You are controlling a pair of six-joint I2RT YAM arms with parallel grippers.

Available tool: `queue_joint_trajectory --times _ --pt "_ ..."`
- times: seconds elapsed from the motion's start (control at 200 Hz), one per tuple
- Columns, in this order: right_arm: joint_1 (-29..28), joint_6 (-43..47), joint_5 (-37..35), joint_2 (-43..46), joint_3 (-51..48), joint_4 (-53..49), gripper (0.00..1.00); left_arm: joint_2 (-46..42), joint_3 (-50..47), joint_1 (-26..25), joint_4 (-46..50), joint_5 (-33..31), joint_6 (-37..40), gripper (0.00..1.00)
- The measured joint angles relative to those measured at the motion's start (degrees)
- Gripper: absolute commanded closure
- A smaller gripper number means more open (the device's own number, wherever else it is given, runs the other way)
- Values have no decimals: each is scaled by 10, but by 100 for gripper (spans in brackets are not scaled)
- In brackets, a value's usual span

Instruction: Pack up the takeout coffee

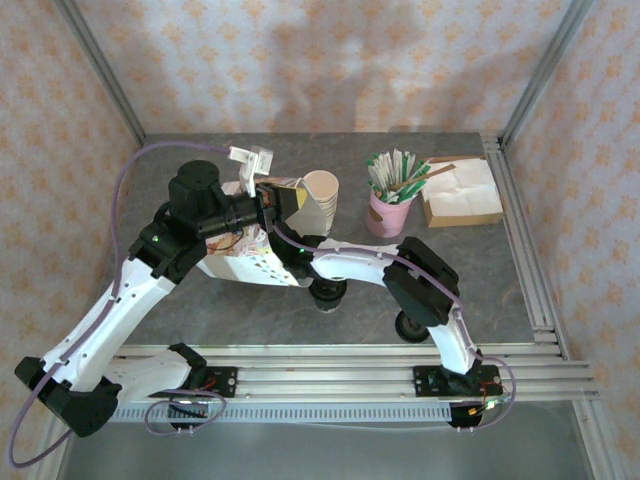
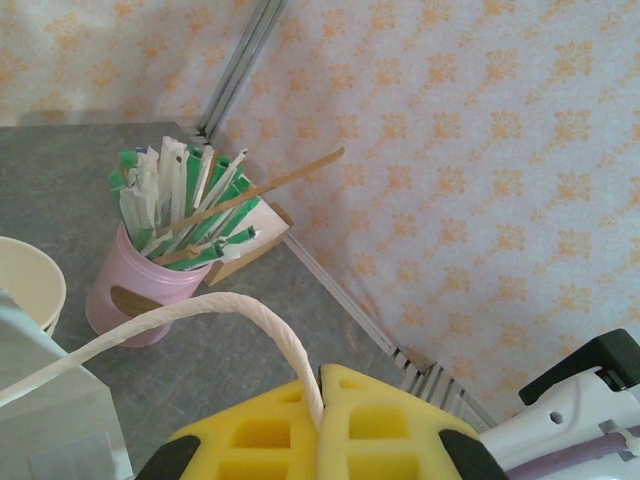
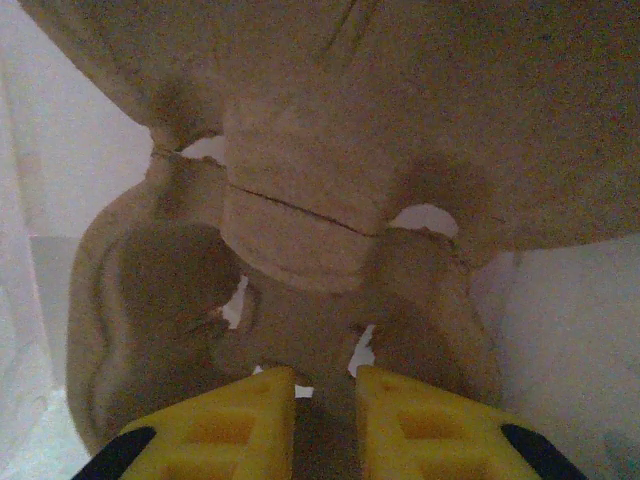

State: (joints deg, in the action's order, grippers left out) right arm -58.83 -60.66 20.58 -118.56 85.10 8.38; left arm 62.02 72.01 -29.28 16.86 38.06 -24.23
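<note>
We see a grey tabletop (image 1: 480, 290) with a matt, mottled, stone-like look, edged by brushed aluminium rails (image 1: 330, 378). The white paper bag (image 1: 240, 262) is smooth and matt, and its twisted white paper-cord handle (image 2: 250, 310) looks rough and fibrous. On the left gripper (image 2: 322, 392), the yellow finger pads (image 2: 260, 440) appear soft and matt, moulded with recesses. We note a pink plastic tub (image 2: 150, 295) with a slight gloss, holding green-and-white paper-wrapped sticks (image 2: 170, 190) and a thin bare wooden stirrer (image 2: 270, 187). The stack of tan paper cups (image 1: 322, 195) is matt. The brown moulded-pulp carrier (image 3: 300, 240) is coarse and dull.
</note>
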Motion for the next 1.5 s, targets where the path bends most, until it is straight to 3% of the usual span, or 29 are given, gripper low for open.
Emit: queue_joint_trajectory --times 0.355,0.625,0.866,1.196,1.501 --pt "0 0 16 2 -38 93 70 0 3 0 0 -5 3 99" --pt "0 30 13 2 -7 32 47 2 7 0 2 -6 6 100" --pt "0 58 -7 24 -6 -30 39 -11 7 0 13 -60 30 100" --pt "0 69 -33 78 -25 -60 37 -45 3 -4 59 -145 91 100" --pt "0 67 -32 83 -34 -61 35 -52 0 -3 111 -167 151 100"
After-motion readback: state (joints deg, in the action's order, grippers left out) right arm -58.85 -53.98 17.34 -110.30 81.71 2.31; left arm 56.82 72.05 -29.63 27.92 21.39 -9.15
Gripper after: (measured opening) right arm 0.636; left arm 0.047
